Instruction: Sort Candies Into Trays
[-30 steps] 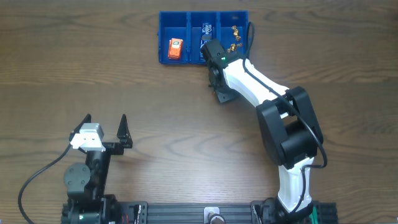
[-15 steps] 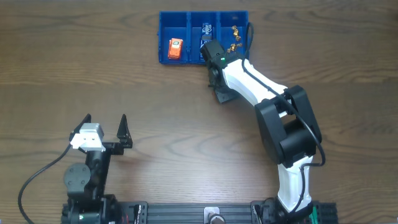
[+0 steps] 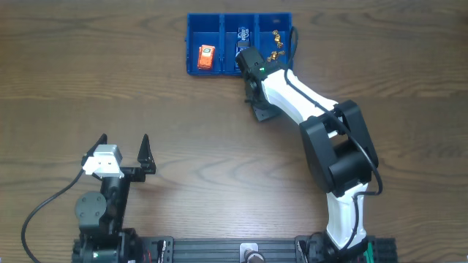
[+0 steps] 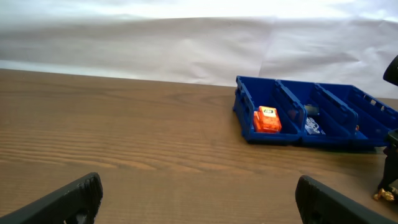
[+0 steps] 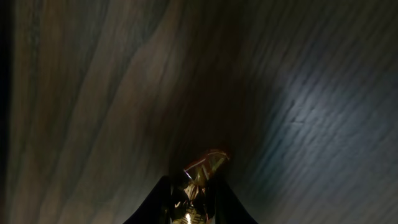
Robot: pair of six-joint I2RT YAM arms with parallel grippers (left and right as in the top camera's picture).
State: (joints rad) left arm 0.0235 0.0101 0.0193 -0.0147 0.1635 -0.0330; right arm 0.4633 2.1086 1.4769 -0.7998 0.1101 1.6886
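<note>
Gold-wrapped candy (image 5: 200, 175) stays unmoved from a second ago, pinched in the right gripper (image 5: 194, 202), near the blue tray (image 3: 189, 44).

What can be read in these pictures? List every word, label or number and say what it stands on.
Nothing can be read.
On the orange candy: a small pale label, too small to read.
On the white wrapper in the blue tray's middle compartment: blurred print, unreadable.
On the gold-wrapped candy in the right claw: no print visible.
</note>
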